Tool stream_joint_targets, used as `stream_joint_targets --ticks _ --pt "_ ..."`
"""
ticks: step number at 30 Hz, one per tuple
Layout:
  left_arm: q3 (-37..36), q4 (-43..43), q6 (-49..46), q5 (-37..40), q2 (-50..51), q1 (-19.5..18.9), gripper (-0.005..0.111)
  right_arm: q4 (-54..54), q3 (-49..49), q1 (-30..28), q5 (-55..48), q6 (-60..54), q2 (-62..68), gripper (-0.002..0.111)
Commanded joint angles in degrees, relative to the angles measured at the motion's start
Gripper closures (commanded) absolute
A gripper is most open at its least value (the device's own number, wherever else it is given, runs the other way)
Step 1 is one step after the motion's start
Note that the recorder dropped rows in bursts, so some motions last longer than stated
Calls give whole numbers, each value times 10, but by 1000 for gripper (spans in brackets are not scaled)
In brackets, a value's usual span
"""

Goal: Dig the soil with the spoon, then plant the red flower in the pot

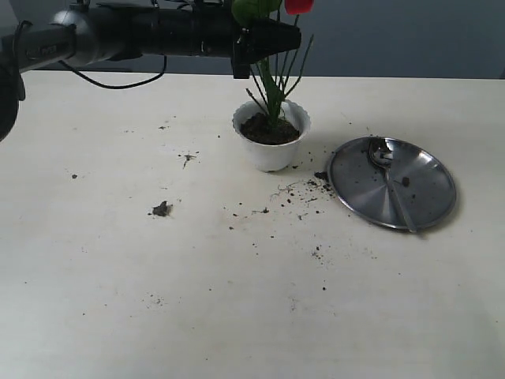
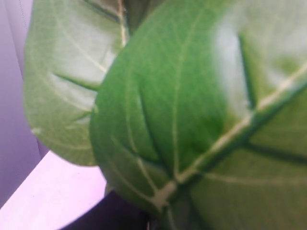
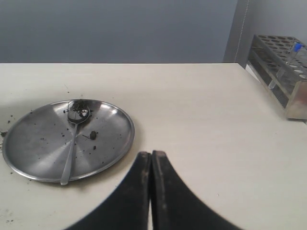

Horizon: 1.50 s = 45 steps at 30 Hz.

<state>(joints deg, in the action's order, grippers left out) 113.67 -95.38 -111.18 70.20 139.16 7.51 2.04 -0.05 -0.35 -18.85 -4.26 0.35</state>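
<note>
The left arm (image 1: 142, 35) stretches level across the top of the scene, its gripper (image 1: 264, 39) at the flower's (image 1: 272, 87) stems above the pot (image 1: 270, 142); whether its jaws clasp them I cannot tell, for leaves fill the wrist view. The right gripper (image 3: 151, 165) hangs over the table (image 1: 118, 276), jaws pressed together, empty. The flower stands in the pot's soil (image 1: 268, 130). The spoon (image 3: 74, 139) lies on the steel plate (image 3: 29, 148). Crumbs of earth (image 1: 300, 189) dot the table. A rack (image 3: 283, 72) sits by the grey wall.
</note>
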Motion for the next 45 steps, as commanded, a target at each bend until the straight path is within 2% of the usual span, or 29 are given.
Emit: stream_joint_targets --ticks 1,9,17,32,45 --pt "-30 16 -3 -2 5 -2 106 -1 0 -2 3 -1 -4 109" --pt "-37 31 -2 -2 5 -1 106 -2 0 -2 6 -1 -4 109" --pt "-84 24 -28 -2 5 0 106 -2 0 -2 6 -1 -4 109" --pt "-115 23 -53 -2 5 3 106 0 0 -2 3 -1 -4 109" --pt "-116 12 -58 -2 31 7 106 0 0 -2 3 -1 -4 109"
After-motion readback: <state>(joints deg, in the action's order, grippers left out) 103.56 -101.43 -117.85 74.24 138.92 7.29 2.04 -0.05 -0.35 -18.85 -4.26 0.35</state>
